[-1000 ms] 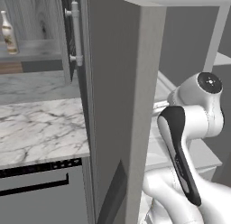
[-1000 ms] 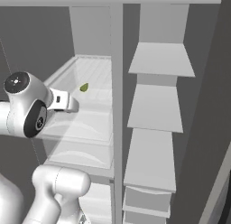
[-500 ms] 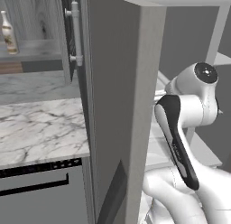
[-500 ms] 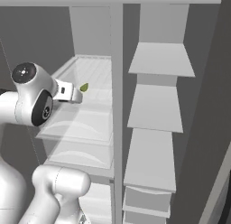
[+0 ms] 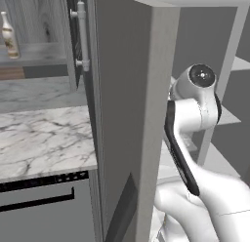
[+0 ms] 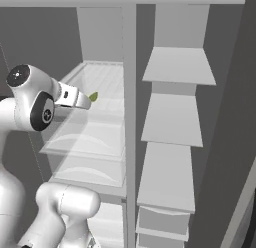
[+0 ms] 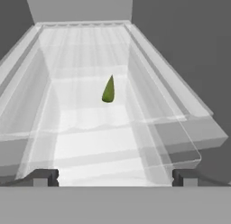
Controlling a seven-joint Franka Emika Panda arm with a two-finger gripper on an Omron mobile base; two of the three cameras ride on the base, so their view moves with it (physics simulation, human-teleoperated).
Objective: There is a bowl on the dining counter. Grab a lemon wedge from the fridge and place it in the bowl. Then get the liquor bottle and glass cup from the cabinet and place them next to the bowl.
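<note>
The fridge [image 6: 175,117] stands open with the arm reaching in, the liquor bottle [image 5: 10,36] waits in the cabinet [image 5: 34,26], and the wide-open, empty tool [image 7: 115,177] faces the ungrasped lemon wedge [image 7: 108,89] on a fridge shelf [image 7: 90,142].

Nothing is standing between the wide-open tool [image 7: 113,177] and the lemon wedge [image 7: 108,90]; the fridge shelf's [image 7: 90,142] side walls are hemming the lane.

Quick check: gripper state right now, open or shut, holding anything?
Gripper: open and empty, pointed at the lemon wedge, which lies on the fridge shelf ahead of it, untouched.
</note>
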